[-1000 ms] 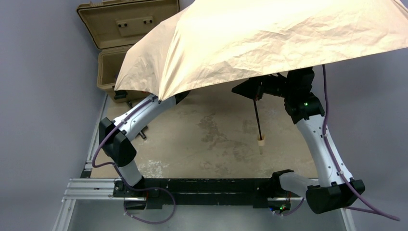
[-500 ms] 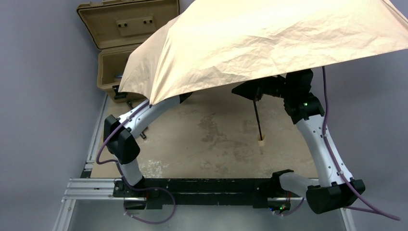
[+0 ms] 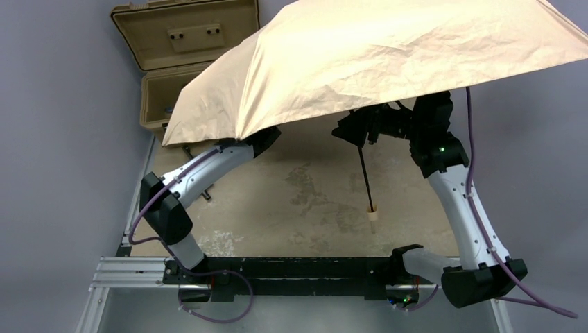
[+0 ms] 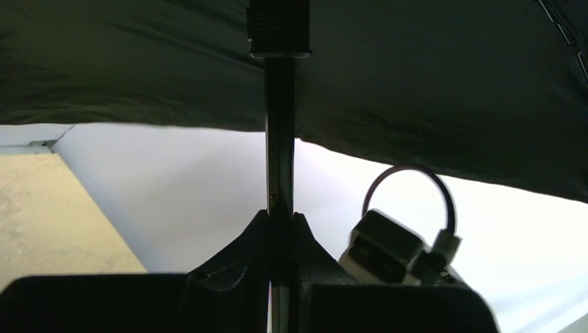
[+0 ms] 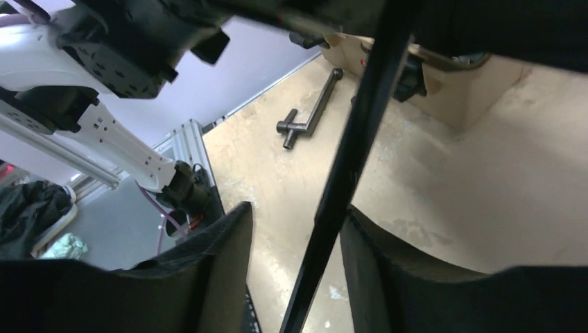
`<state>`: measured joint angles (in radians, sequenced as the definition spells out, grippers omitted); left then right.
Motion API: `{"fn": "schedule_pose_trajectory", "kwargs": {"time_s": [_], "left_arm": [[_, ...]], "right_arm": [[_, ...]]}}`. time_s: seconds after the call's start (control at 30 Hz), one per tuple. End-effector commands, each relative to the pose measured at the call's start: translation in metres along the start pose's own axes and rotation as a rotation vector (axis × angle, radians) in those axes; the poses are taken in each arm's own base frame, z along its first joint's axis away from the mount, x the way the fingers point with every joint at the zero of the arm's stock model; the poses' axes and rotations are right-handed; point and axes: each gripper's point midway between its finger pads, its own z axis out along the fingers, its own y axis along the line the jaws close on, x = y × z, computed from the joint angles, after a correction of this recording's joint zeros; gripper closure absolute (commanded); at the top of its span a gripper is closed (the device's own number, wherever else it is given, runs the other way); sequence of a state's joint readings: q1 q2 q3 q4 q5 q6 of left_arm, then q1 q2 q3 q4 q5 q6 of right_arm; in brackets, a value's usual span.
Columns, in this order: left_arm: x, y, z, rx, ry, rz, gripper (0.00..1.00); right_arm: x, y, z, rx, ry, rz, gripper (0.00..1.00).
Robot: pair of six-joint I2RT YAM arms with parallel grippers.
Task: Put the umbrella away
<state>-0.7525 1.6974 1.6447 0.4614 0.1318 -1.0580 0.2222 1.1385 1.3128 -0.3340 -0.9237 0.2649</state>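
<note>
Left jaws: you have them pinched on the umbrella's [image 3: 388, 55] shaft [image 4: 279, 159]. In the left wrist view the black fingers [image 4: 236, 257] meet the rod from both sides with no gap.
Right jaws: spread, with the same shaft slanting between them. One matte black finger [image 5: 208, 270] stands clear of the rod, and the other lies close against it.
Shaft: a slim, straight, glossy black rod, tilted. It runs from under the canopy down towards you.
Collar [image 4: 279, 28]: a ribbed black sleeve on the shaft, above your left jaws and right under the fabric.
Handle [image 3: 373, 216]: a short stub of pale wood at the shaft's lower end, over the front right part of the bench [image 3: 305, 201]. You cannot tell whether it touches.
Canopy [image 3: 444, 41]: wide open. It is crinkled beige fabric with creases fanning from the top, and it covers your left jaws. Its underside looks dark in the left wrist view.
Case [image 3: 184, 35]: tan hard plastic, boxy, with its lid standing open. It sits at the bench's far left corner, partly under the canopy's edge.
Bench: flat and mottled beige, with worn grey patches.
Tool [image 5: 308, 118]: a dark metal T-shaped bar, lying flat on the bench near the case.
</note>
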Motion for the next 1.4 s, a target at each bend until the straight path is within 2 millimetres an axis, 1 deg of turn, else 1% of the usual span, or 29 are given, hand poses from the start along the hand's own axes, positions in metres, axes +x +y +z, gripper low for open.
{"fn": "schedule_pose_trajectory", "kwargs": {"time_s": [0.0,0.03,0.07,0.13,0.37,0.53,0.67,0.73,0.8,0.93,0.97,1.03,1.1,1.17,1.2,1.33,1.37], "left_arm": [[-0.028,-0.057,-0.019,0.079,-0.108,0.013,1.0],[-0.031,-0.061,-0.023,0.083,-0.125,0.015,1.0],[-0.035,-0.06,-0.027,0.069,-0.146,0.022,1.0],[-0.039,-0.066,-0.033,0.076,-0.153,0.037,1.0],[-0.041,-0.085,-0.048,0.116,-0.122,0.049,1.0],[-0.038,-0.098,-0.05,0.169,-0.071,0.048,1.0],[-0.032,-0.105,-0.045,0.204,-0.026,0.035,1.0],[-0.029,-0.11,-0.043,0.226,-0.002,0.027,1.0],[-0.027,-0.112,-0.041,0.233,0.014,0.034,1.0],[-0.026,-0.117,-0.041,0.237,0.032,0.051,1.0],[-0.026,-0.117,-0.042,0.238,0.032,0.053,1.0],[-0.026,-0.119,-0.042,0.245,0.034,0.053,1.0],[-0.025,-0.12,-0.043,0.257,0.038,0.052,1.0],[-0.027,-0.125,-0.047,0.283,0.028,0.054,1.0],[-0.028,-0.127,-0.049,0.298,0.017,0.054,0.98],[-0.04,-0.136,-0.06,0.334,-0.038,0.049,0.59],[-0.044,-0.139,-0.063,0.343,-0.053,0.055,0.52]], "right_arm": [[-0.038,0.025,0.0,-0.118,-0.052,-0.179,0.51],[-0.041,0.026,0.001,-0.131,-0.049,-0.178,0.5],[-0.042,0.025,0.003,-0.142,-0.044,-0.17,0.5],[-0.045,0.028,0.006,-0.174,-0.043,-0.136,0.52],[-0.055,0.029,0.011,-0.202,-0.041,-0.1,0.52],[-0.064,0.04,0.01,-0.253,-0.042,-0.094,0.52],[-0.076,0.05,0.007,-0.282,-0.052,-0.109,0.52],[-0.079,0.053,0.006,-0.294,-0.054,-0.106,0.52],[-0.08,0.054,0.006,-0.302,-0.056,-0.091,0.6],[-0.073,0.054,0.007,-0.322,-0.048,-0.049,0.65],[-0.073,0.055,0.007,-0.327,-0.047,-0.043,0.7],[-0.073,0.057,0.006,-0.343,-0.045,-0.037,1.0],[-0.077,0.063,0.003,-0.361,-0.046,-0.052,1.0],[-0.085,0.073,-0.003,-0.365,-0.063,-0.081,1.0],[-0.089,0.078,-0.007,-0.366,-0.072,-0.089,1.0],[-0.097,0.102,-0.023,-0.393,-0.107,-0.091,1.0],[-0.098,0.106,-0.026,-0.404,-0.11,-0.088,1.0]]}}
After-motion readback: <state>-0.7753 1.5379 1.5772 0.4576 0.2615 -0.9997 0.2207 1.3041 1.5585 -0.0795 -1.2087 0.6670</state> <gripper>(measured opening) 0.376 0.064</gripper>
